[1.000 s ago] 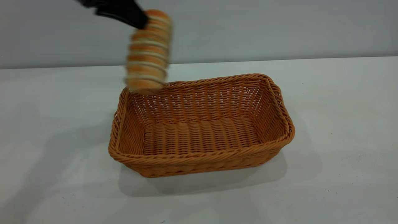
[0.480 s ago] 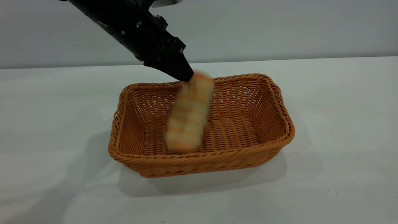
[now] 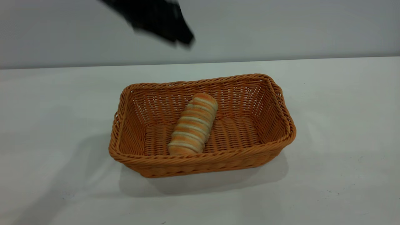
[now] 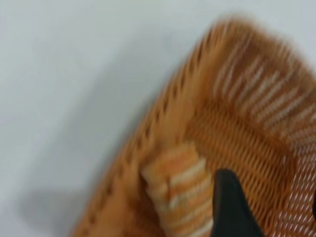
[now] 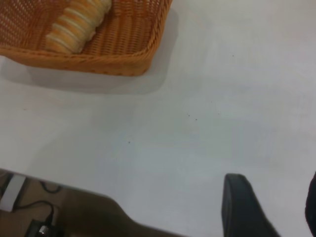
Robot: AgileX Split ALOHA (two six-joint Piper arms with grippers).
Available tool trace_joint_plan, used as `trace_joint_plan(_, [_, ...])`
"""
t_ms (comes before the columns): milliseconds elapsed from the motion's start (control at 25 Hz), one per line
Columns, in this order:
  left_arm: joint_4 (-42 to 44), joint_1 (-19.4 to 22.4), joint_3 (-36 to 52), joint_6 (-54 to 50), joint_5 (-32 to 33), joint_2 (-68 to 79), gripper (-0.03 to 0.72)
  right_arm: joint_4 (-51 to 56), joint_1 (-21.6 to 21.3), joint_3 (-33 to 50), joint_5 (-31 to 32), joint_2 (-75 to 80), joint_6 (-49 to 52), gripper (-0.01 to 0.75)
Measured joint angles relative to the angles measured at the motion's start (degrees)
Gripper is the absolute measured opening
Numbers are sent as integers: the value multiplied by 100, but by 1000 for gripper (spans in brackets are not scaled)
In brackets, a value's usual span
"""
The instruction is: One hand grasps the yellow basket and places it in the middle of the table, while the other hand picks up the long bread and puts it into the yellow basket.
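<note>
The yellow basket (image 3: 203, 156) stands in the middle of the table (image 3: 343, 109). The long bread (image 3: 193, 125) lies inside it on the ribbed bottom, lengthwise from front to back, free of any gripper. My left gripper (image 3: 187, 39) is blurred, high above the basket's back rim. In the left wrist view the left gripper (image 4: 270, 185) is open and empty over the basket (image 4: 247, 143), with the bread (image 4: 180, 190) beside one finger. My right gripper (image 5: 274, 180) is half open and empty over bare table, away from the basket (image 5: 98, 63) and the bread (image 5: 76, 24).
The right wrist view shows the table's edge with cables (image 5: 39, 217) on the floor below it. A grey wall (image 3: 281, 28) runs behind the table.
The left gripper lowered the bread into the basket, let it go and rose up and away. The bread now lies at rest on the basket's bottom.
</note>
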Motion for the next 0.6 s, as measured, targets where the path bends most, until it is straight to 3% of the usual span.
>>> trace_joint_plan(280, [522,220,0,-487,454,-2081,416,-66,0,0,31,0,-126,301])
trace_joint_plan(600, [2914,222,0,-2492,1977,-4201,413,-47,0,0,31,0,-137,301])
